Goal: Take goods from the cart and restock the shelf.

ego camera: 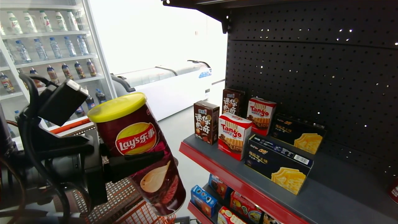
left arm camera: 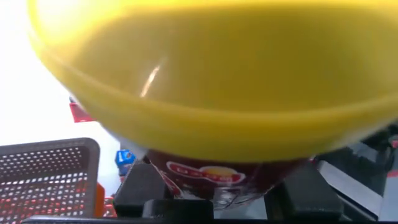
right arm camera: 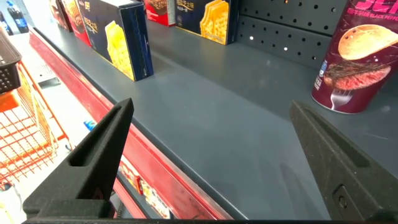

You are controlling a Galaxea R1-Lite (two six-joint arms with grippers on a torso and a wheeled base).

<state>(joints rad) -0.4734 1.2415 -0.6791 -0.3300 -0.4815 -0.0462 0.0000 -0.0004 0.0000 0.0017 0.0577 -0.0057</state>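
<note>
While your left gripper (ego camera: 138, 162) is clenching the chip can (ego camera: 132, 137) at its middle, the can is leaning with its lid tipped away from the shelf (ego camera: 335, 193), which is lying off to that gripper's right.

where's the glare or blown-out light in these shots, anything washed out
Head view: the bright opening above the chest freezer is washed out white, and light pinpricks show through the pegboard. Left wrist view: the chips can has a small glint on its yellow lid, white backdrop blown out. Right wrist view: even light on the shelf, no glare.
</note>
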